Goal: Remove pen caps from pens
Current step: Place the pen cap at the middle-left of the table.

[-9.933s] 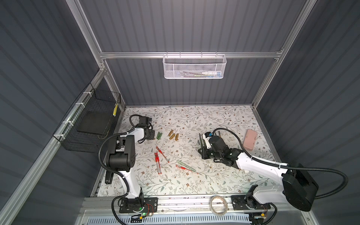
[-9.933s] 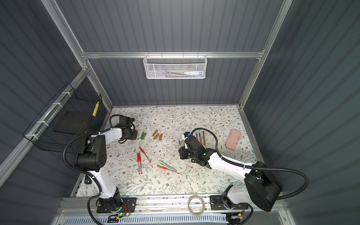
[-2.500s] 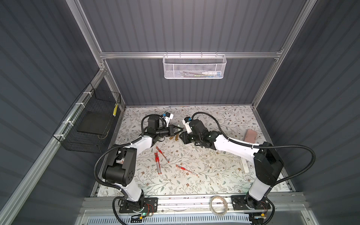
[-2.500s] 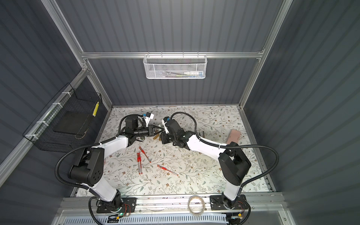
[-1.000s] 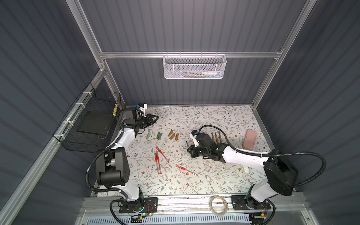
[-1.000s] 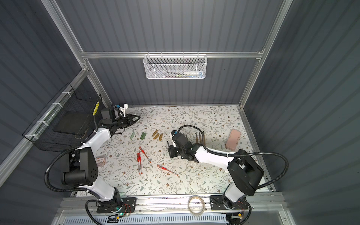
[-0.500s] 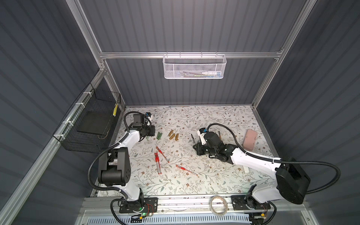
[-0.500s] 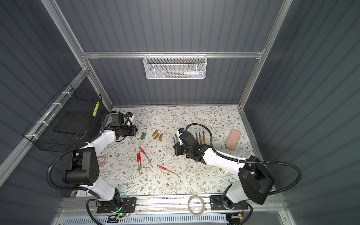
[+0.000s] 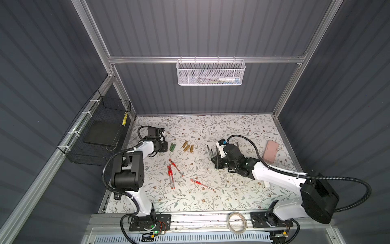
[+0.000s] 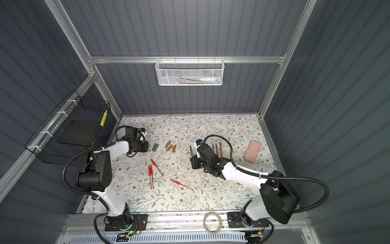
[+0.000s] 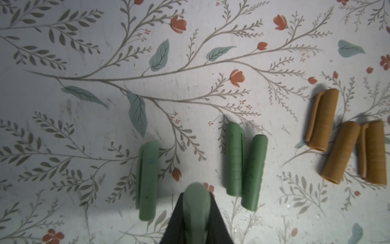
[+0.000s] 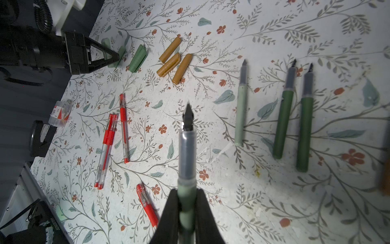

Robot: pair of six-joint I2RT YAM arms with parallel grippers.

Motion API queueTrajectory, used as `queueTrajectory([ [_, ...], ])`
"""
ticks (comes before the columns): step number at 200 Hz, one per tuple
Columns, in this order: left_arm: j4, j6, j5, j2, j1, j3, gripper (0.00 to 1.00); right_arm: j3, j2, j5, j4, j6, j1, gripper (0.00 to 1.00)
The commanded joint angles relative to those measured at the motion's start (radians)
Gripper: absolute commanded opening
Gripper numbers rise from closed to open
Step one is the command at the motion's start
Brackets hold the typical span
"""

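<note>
My left gripper (image 11: 196, 197) is shut on a pale green pen cap (image 11: 196, 209), held just over the mat beside three loose green caps (image 11: 233, 158). Three gold-brown caps (image 11: 340, 152) lie further along. In both top views this gripper (image 9: 165, 146) sits at the back left, next to the caps (image 9: 172, 146). My right gripper (image 12: 186, 195) is shut on an uncapped green pen (image 12: 186, 147) whose dark nib points forward above the mat. Three uncapped green pens (image 12: 283, 118) lie beside it. Several red-capped pens (image 9: 170, 172) lie mid-mat. The right gripper (image 9: 216, 162) is right of centre.
A pink case (image 9: 269, 151) lies at the right side of the mat. A tape roll (image 9: 236, 219) rests on the front rail. A black wire basket (image 9: 99, 135) hangs on the left wall and a white mesh basket (image 9: 211, 72) on the back rail. A small clear box (image 12: 61, 113) lies beside the left arm.
The two grippers were together at the back middle and have pulled apart. The left one swung left and came down by the green caps. The right one carried the pen rightward.
</note>
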Motion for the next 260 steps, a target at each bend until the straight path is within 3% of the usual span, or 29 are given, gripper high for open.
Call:
queueTrajectory([
  [1, 0.006, 0.004, -0.016, 0.015, -0.004, 0.001, 0.10, 0.018, -0.002, 0.000, 0.002, -0.001, -0.005, 0.00],
  [22, 0.025, 0.003, -0.028, 0.031, -0.004, -0.008, 0.12, 0.010, 0.001, 0.006, 0.015, -0.005, -0.009, 0.00],
  [40, 0.021, 0.000, -0.026, 0.049, -0.004, 0.000, 0.20, 0.031, 0.008, 0.003, -0.013, -0.008, -0.011, 0.00],
  [87, 0.012, -0.007, -0.037, 0.063, -0.004, 0.015, 0.29, 0.039, 0.020, -0.002, -0.023, -0.003, -0.012, 0.00],
  [143, 0.013, -0.038, 0.000, -0.052, -0.004, -0.004, 0.36, 0.080, 0.043, -0.004, -0.066, -0.027, -0.012, 0.00],
  [154, 0.019, -0.041, 0.004, -0.085, -0.004, -0.010, 0.42, 0.094, 0.057, -0.001, -0.068, -0.038, -0.014, 0.00],
  [172, 0.036, -0.041, 0.044, -0.137, -0.002, -0.017, 0.67, 0.162, 0.122, -0.009, -0.129, -0.050, -0.041, 0.00],
  [180, 0.036, -0.034, 0.063, -0.157, 0.000, -0.013, 0.73, 0.212, 0.159, -0.019, -0.172, -0.060, -0.055, 0.00],
  [234, 0.048, -0.084, 0.189, -0.243, 0.046, -0.027, 0.95, 0.459, 0.367, -0.054, -0.316, -0.104, -0.086, 0.00],
  [260, 0.053, -0.102, 0.211, -0.265, 0.062, -0.035, 1.00, 0.546, 0.455, -0.063, -0.347, -0.108, -0.087, 0.00],
])
